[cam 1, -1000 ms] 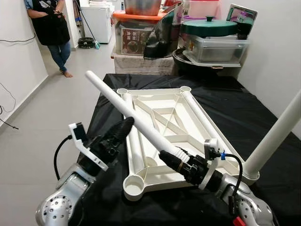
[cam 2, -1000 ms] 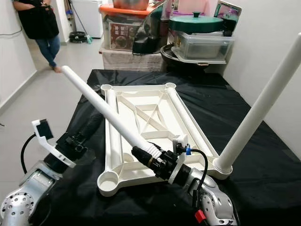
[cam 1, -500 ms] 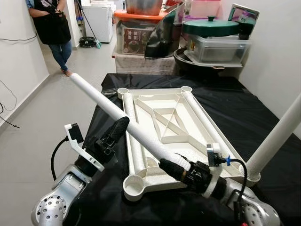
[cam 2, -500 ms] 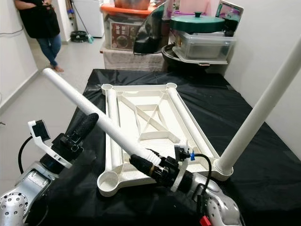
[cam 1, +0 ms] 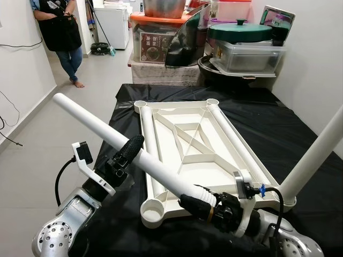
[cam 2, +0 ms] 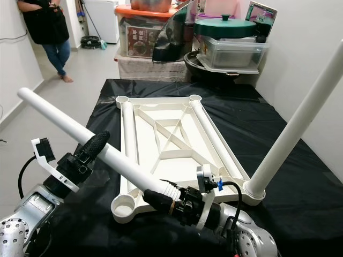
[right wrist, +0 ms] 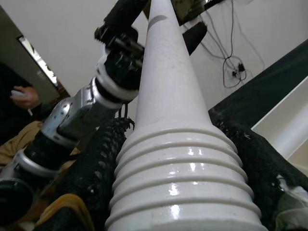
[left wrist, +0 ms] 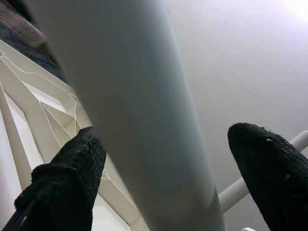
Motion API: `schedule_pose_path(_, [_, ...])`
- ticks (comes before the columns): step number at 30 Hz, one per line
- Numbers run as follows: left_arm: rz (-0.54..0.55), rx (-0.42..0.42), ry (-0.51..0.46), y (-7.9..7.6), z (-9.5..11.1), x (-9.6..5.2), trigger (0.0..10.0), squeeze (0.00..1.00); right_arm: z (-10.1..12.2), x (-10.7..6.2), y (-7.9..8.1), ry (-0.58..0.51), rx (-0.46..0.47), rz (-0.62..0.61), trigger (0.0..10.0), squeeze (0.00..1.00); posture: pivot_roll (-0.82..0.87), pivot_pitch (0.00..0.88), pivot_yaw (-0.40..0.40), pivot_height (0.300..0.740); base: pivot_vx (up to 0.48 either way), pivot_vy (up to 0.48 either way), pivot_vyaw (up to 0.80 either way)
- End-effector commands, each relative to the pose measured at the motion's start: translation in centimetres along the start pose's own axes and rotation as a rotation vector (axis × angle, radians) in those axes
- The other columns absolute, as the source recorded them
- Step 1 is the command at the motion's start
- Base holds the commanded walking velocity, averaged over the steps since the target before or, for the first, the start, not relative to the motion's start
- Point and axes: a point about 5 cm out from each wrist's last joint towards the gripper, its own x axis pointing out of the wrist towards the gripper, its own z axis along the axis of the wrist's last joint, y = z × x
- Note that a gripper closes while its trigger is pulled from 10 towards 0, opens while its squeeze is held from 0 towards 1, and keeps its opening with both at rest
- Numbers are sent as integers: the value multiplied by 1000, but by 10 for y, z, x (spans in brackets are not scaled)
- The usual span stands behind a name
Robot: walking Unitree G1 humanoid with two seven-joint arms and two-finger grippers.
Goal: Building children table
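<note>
Swung down and toward nine o'clock over the last second, the long white plastic table leg [cam 1: 115,142] now lies at a shallower slant, its free end out past the black-draped tabletop [cam 1: 278,128] edge.

At eight o'clock, the left gripper [cam 1: 126,155] reaches up with its forearm angled toward one o'clock; its black fingers [left wrist: 72,178] stand apart on either side of the tube, one touching it, so it steadies rather than clamps.

At six o'clock, the right gripper [cam 2: 161,199] is closed on the leg's ribbed threaded end, its arm lying low along the near edge.

The upturned white plastic table frame [cam 1: 187,144] rests flat, an open round corner socket [cam 1: 151,214] just beside that ribbed end.

To do this well, I'd judge the leg should be raised upright, centred over the socket, then turned in squarely.
</note>
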Motion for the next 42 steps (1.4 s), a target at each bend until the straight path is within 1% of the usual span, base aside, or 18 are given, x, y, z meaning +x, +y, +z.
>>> schedule_pose_path(1, [14,2,-7,3,2,2,0,0,0,0,6,22,-3,51,0,0,73,0,-68,740,0,0,0])
schedule_pose_path(7, [3,1,-27,3,7,2,0,0,-4,-5,7,61,3,66,0,0,72,0,-68,740,0,0,0])
schedule_pose_path(15, [6,-13,-43,3,10,3,0,0,-4,-5,2,69,-14,33,0,0,72,0,-68,740,0,0,0])
schedule_pose_path(19, [1,-23,-54,0,11,5,0,0,-3,-2,-4,64,-40,-21,0,0,73,0,-69,740,0,0,0])
schedule_pose_path(20, [6,-27,-59,-1,12,7,0,0,-3,0,-9,84,-63,-72,10000,0,76,0,-70,740,0,0,0])
schedule_pose_path(21, [18,-25,-58,0,13,9,10000,0,-2,1,-12,92,-65,-95,10000,0,78,0,-72,740,0,0,0])
schedule_pose_path(23, [27,-21,-56,0,14,10,10000,0,0,1,-14,96,-61,-114,10000,0,78,0,-72,740,0,0,0])
schedule_pose_path(24, [27,-21,-56,-1,14,11,10000,0,1,0,-13,98,-48,-95,10000,1000,78,0,-72,740,0,0,0])
schedule_pose_path(27, [15,-20,-52,-3,16,14,10000,0,5,-2,-13,128,-65,-88,10000,1000,75,0,-72,740,0,0,0])
schedule_pose_path(28, [3,-18,-49,-4,17,16,10000,0,8,-6,-12,155,-75,-78,10000,659,74,0,-72,740,0,0,0])
schedule_pose_path(29, [-5,-15,-48,-6,19,17,10000,0,10,-8,-13,172,-82,-74,10000,659,74,0,-72,740,0,0,0])
schedule_pose_path(30, [-11,-13,-48,-7,21,19,10000,0,12,-11,-13,183,-88,-69,10000,0,73,0,-73,740,0,0,0])
schedule_pose_path(34, [-26,-9,-48,-8,25,21,10000,0,18,-14,-12,196,-106,-58,10000,0,73,0,-73,740,0,0,0])
schedule_pose_path(37, [-57,-4,-27,-10,28,23,10000,0,28,-13,-10,213,-152,-31,10000,0,73,0,-73,740,0,0,0])
schedule_pose_path(39, [-72,-1,3,-11,26,24,10000,0,33,-8,-8,225,-184,-13,10000,0,72,0,-70,740,0,0,0])
schedule_pose_path(40, [-90,4,41,-13,22,27,10000,0,38,0,-7,251,-229,9,10000,0,71,0,-67,740,0,0,0])
schedule_pose_path(41, [-90,4,41,-13,22,27,10000,0,38,0,-7,251,-229,9,10000,0,71,0,-67,740,0,0,0])
schedule_pose_path(42, [-110,7,83,-15,18,30,10000,0,44,10,-5,275,-275,25,10000,0,71,0,-64,740,0,0,0])
